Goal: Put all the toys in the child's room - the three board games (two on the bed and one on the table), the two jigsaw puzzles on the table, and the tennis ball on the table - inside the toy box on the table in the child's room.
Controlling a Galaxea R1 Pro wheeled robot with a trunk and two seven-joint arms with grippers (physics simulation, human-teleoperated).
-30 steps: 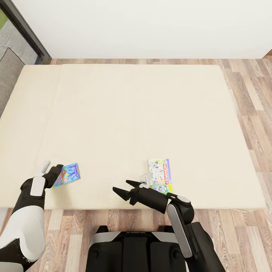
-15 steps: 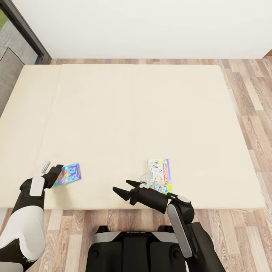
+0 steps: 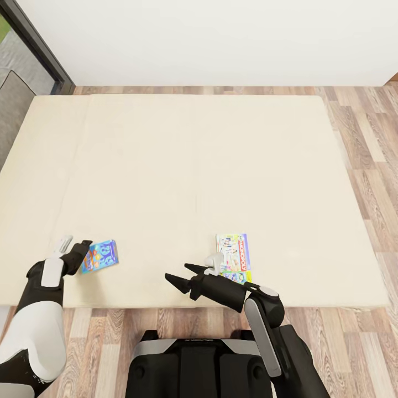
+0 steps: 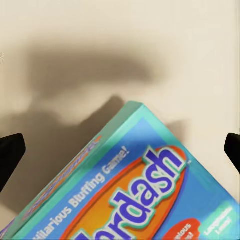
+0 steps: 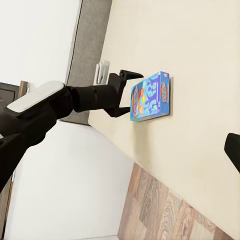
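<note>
Two board games lie near the front edge of the bed. The small blue board game with cartoon art lies at the front left. My left gripper is open right at its left edge; in the left wrist view the box sits between the widely spread fingertips. The white Monopoly board game lies at the front right. My right gripper hangs open just left of it, over the mattress edge, holding nothing. The right wrist view shows the blue game and my left gripper.
Wood floor runs along the bed's right side and front. A white wall stands behind the bed. A grey panel and a dark frame are at the far left. Most of the mattress is bare.
My left arm has shifted slightly to the left, still at the blue game. The right arm and both games have not moved.
</note>
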